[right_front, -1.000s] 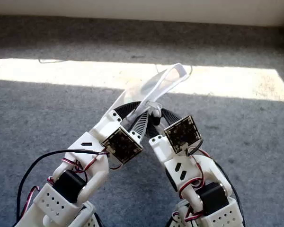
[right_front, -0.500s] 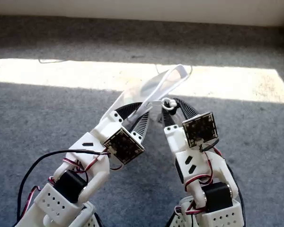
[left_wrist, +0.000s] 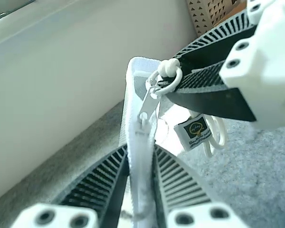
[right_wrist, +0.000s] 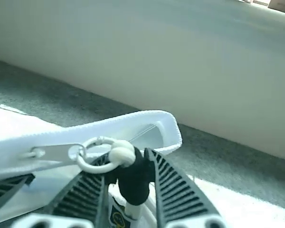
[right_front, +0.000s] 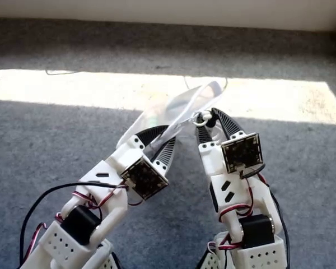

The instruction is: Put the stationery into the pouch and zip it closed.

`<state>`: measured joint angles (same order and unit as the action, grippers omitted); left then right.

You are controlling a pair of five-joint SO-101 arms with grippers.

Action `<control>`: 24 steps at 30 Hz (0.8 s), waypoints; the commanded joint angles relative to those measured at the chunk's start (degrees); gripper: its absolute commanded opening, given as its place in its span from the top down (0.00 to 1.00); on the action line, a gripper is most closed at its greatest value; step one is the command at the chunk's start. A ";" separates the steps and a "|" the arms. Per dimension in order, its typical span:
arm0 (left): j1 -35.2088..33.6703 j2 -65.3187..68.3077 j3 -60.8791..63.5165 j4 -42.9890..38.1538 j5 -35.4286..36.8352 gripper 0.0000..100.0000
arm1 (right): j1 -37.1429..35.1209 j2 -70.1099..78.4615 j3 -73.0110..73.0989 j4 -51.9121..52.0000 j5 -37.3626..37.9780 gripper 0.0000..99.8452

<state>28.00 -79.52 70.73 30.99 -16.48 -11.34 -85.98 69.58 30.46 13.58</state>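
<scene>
Tilting up over grey carpet (right_front: 56, 129), a clear pouch (right_front: 179, 106) has its white zipper edge pinched between the left gripper (left_wrist: 140, 156) fingers. Just past their tips, the right gripper (right_wrist: 130, 166) fingers clamp the black tab of the zipper pull (right_wrist: 97, 156), whose ring sits at their tips.

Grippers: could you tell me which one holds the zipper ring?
The right gripper, at the silver zipper ring; the left gripper clamps the clear white-edged pouch itself.

The pouch (right_front: 182, 103) is held up off the carpet (right_front: 56, 129) between both grippers, with its zip edge caught in the left gripper (right_front: 160, 143). Its pull ring (right_front: 200, 118) is gripped just to the right, in the right gripper (right_front: 213, 120) — the pouch's far end lies beyond both.
</scene>
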 commanded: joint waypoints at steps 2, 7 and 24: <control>-2.07 -9.71 1.27 4.66 -0.18 1.00 | 6.81 6.37 -8.92 -2.33 0.18 0.99; -2.07 -11.38 1.27 6.24 -0.35 1.00 | 8.75 14.11 -13.23 -2.33 0.18 0.99; -3.56 -11.82 1.19 6.59 -0.44 1.00 | 21.23 25.54 -15.43 -8.22 0.26 0.99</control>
<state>27.47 -89.63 72.57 37.41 -16.48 4.75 -61.98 58.59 24.66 13.58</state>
